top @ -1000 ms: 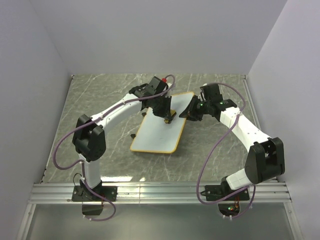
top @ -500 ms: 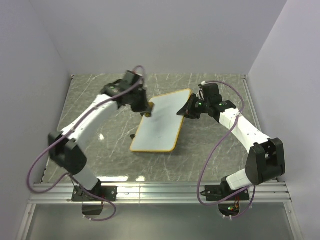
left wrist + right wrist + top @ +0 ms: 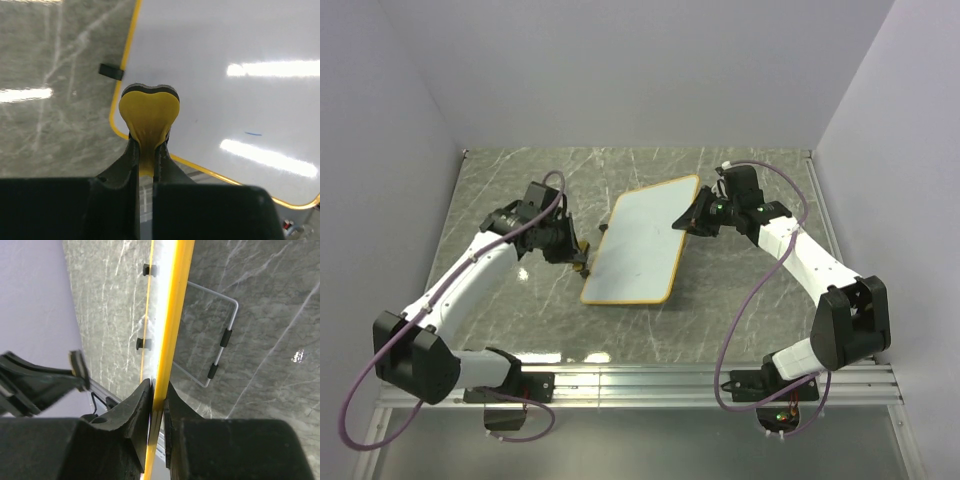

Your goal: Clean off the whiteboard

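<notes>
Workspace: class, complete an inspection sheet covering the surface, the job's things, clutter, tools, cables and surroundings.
Surface: grey marbled table.
Job's things: whiteboard nearly clean, with one small blue mark; yellow eraser over its corner.
Clutter: nothing seen.
Tools: left tool shut on eraser; right tool shut on whiteboard's edge.
Cables: purple cables loop along both arms.
Surroundings: plain pale walls.
</notes>
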`<control>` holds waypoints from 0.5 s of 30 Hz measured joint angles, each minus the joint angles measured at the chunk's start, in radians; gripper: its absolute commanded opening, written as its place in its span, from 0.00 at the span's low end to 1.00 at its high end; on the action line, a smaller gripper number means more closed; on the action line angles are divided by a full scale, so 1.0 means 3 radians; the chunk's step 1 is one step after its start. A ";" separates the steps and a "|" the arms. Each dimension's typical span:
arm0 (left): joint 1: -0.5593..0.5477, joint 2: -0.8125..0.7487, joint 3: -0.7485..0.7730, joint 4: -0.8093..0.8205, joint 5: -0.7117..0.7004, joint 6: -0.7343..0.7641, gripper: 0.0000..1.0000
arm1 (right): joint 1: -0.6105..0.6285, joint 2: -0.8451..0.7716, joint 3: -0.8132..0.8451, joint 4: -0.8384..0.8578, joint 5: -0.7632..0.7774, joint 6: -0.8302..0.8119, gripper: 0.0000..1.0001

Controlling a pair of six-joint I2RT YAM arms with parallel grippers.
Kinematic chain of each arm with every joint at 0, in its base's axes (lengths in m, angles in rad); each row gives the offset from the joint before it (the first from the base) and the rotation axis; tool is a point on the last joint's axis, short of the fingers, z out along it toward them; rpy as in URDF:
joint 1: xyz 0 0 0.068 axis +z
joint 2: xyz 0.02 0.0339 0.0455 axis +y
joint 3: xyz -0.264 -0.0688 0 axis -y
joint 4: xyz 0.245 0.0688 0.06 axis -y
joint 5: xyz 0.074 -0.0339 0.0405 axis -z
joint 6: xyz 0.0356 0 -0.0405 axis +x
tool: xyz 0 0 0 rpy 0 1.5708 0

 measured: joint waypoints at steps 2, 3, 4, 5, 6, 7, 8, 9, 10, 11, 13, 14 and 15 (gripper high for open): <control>-0.0085 -0.0031 -0.0135 0.0144 0.0084 -0.0106 0.00 | 0.0003 0.0000 -0.0001 0.0008 -0.0005 0.0000 0.00; -0.0172 -0.0006 -0.0173 0.0225 0.0109 -0.0163 0.00 | 0.0003 0.0000 -0.0001 0.0009 -0.0009 0.0001 0.00; -0.0277 0.0041 -0.0187 0.0299 0.0114 -0.0226 0.00 | 0.0004 0.0000 -0.0001 0.0009 -0.0011 0.0001 0.00; -0.0373 0.0098 -0.0189 0.0380 0.0130 -0.0264 0.00 | 0.0004 0.0000 -0.0001 0.0010 -0.0014 0.0001 0.00; -0.0491 0.0173 -0.0189 0.0484 0.0134 -0.0318 0.00 | 0.0004 0.0000 0.0000 0.0010 -0.0017 0.0001 0.00; -0.0586 0.0251 -0.0189 0.0577 0.0137 -0.0364 0.00 | 0.0004 0.0000 0.0000 0.0010 -0.0018 0.0001 0.00; -0.0703 0.0365 -0.0189 0.0688 0.0144 -0.0415 0.00 | 0.0004 0.0000 -0.0001 0.0011 -0.0020 0.0001 0.00; -0.0771 0.0440 -0.0189 0.0764 0.0151 -0.0455 0.00 | 0.0004 0.0000 -0.0001 0.0011 -0.0023 0.0000 0.00; -0.0843 0.0543 -0.0188 0.0841 0.0160 -0.0491 0.00 | 0.0004 0.0000 -0.0001 0.0010 -0.0027 0.0001 0.00; -0.0874 0.0596 -0.0183 0.0871 0.0165 -0.0507 0.00 | 0.0004 0.0000 -0.0001 0.0006 -0.0008 -0.0009 0.00; -0.0913 0.0651 -0.0173 0.0910 0.0173 -0.0562 0.00 | -0.0004 0.0000 -0.0004 0.0003 -0.0020 -0.0033 0.00; -0.0916 0.0652 -0.0170 0.0913 0.0170 -0.0584 0.00 | -0.0004 0.0000 -0.0004 0.0003 -0.0025 -0.0039 0.00; -0.0917 0.0651 -0.0163 0.0935 0.0167 -0.0612 0.00 | -0.0004 -0.0001 -0.0004 0.0003 -0.0025 -0.0039 0.00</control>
